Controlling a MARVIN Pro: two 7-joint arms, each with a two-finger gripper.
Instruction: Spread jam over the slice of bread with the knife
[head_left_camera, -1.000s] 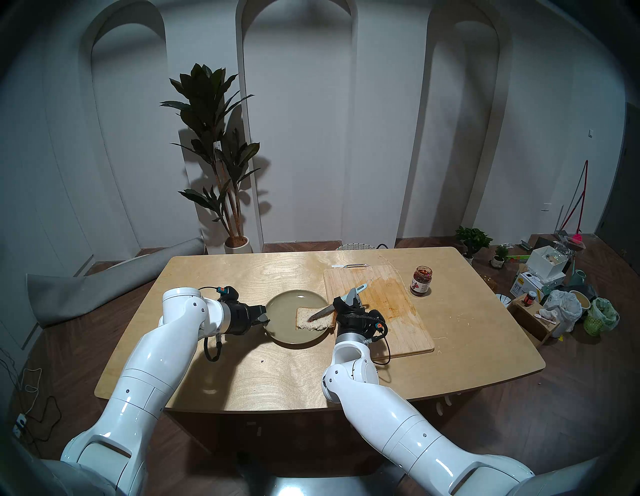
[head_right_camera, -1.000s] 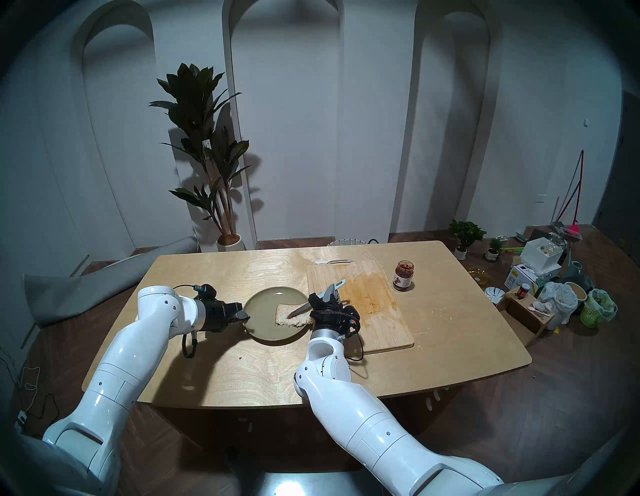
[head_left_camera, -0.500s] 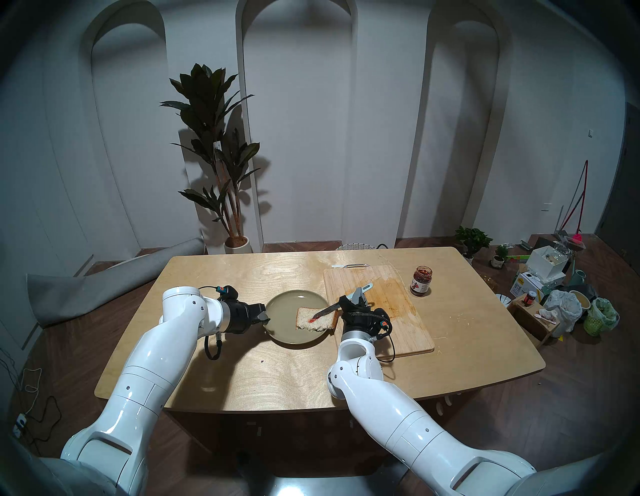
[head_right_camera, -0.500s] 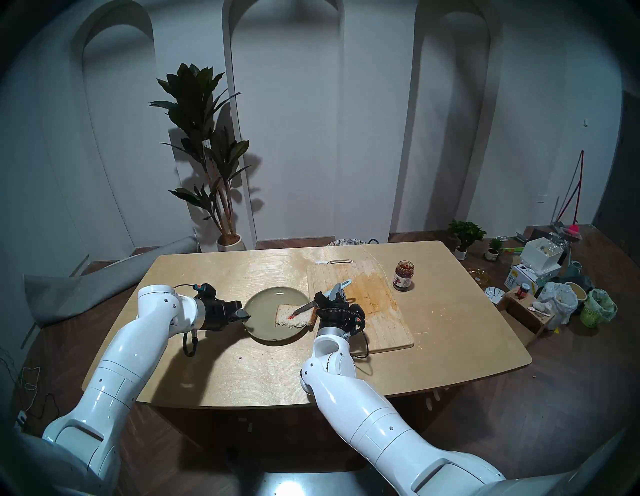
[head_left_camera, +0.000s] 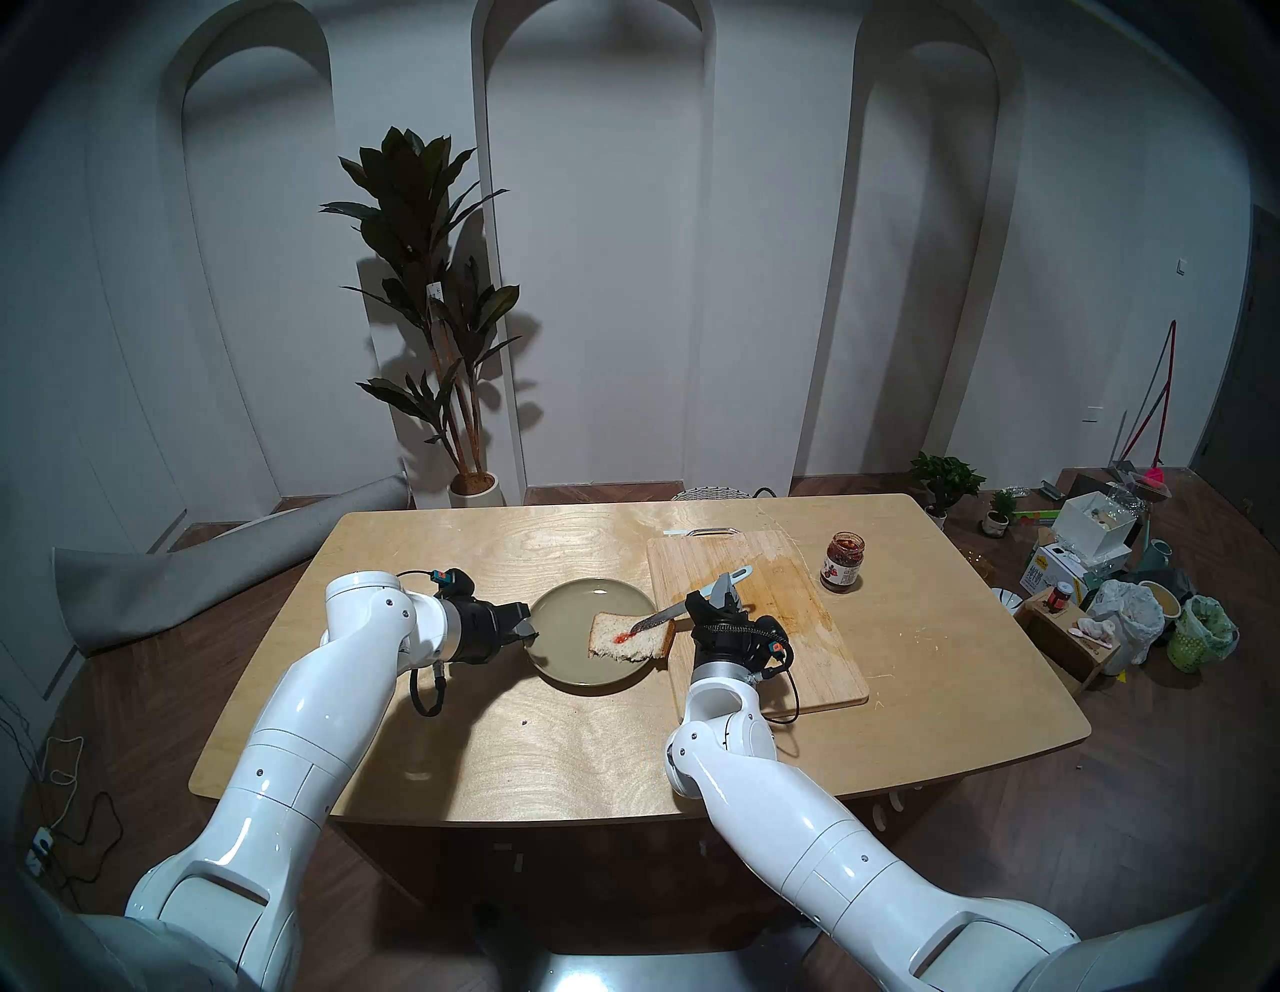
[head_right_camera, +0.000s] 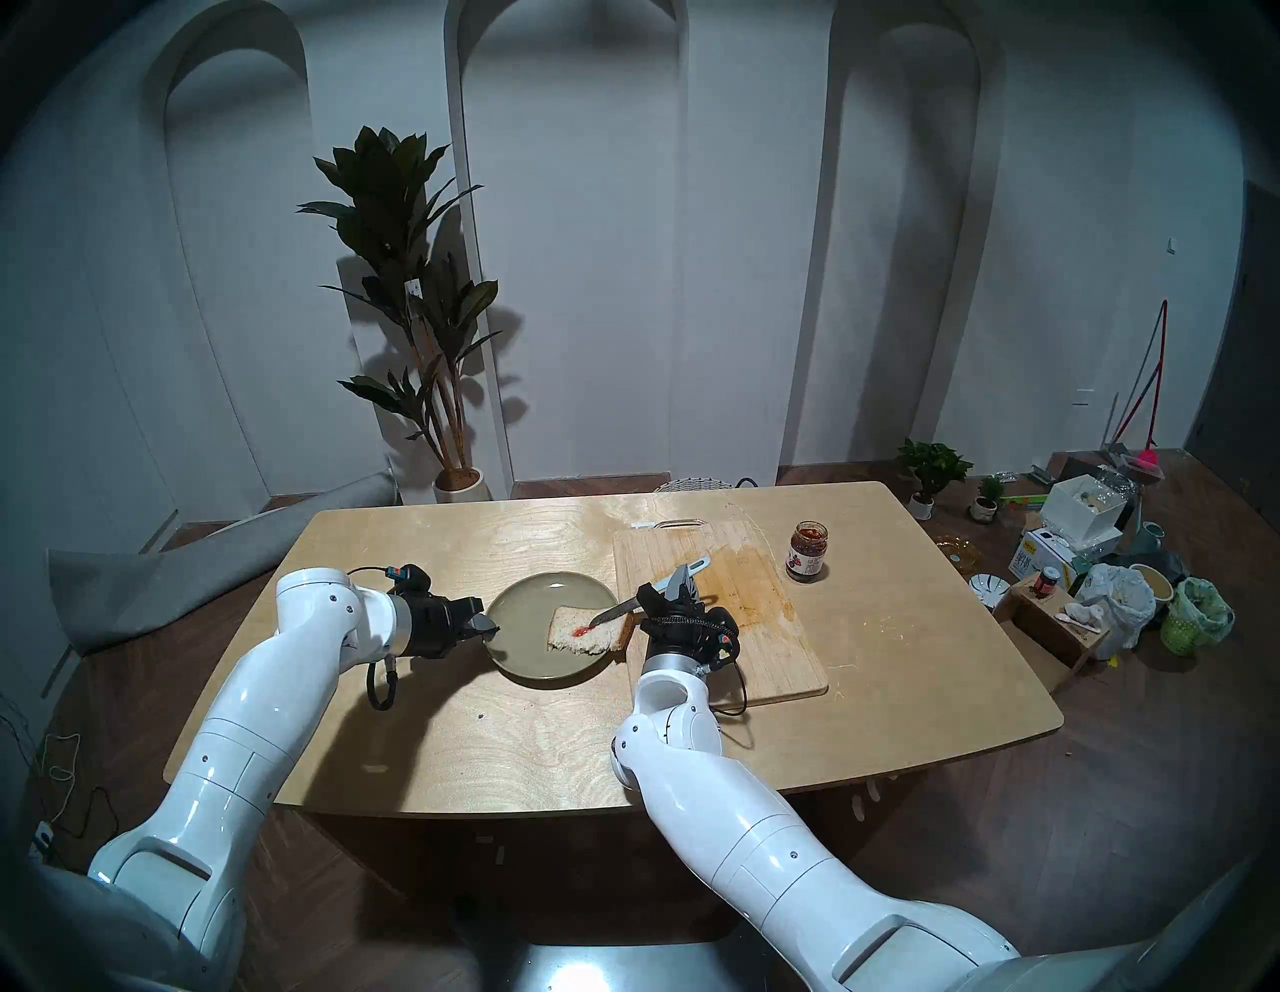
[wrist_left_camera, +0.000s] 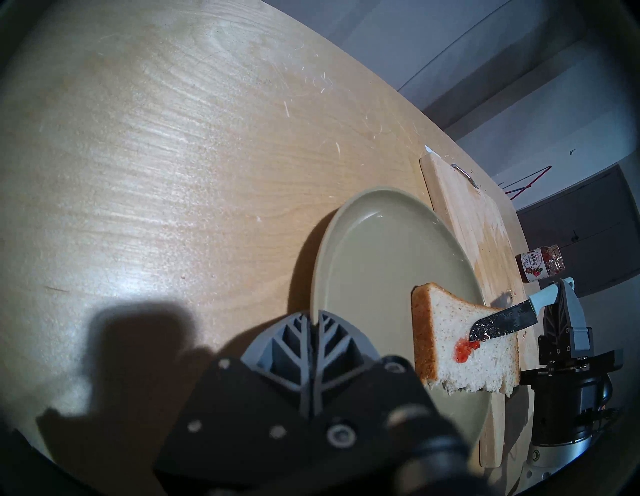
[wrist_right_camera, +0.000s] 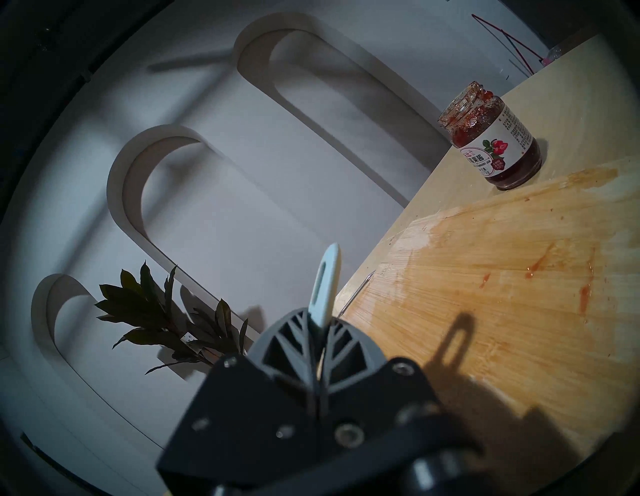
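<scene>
Over bread (head_left_camera: 630, 636), right hand (head_left_camera: 720, 601) grips knife (head_left_camera: 665, 614).

glossy ceramic plate (wrist_left_camera: 322, 263); matt wood table (wrist_left_camera: 156, 156); glass jam jar (wrist_right_camera: 491, 135); porous bread (wrist_left_camera: 460, 360)

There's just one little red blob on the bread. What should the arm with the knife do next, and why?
Probably drag the knife flat across the slice of bread: the jam sits as one small dab by the blade tip, and the rest of the slice is bare.
</scene>
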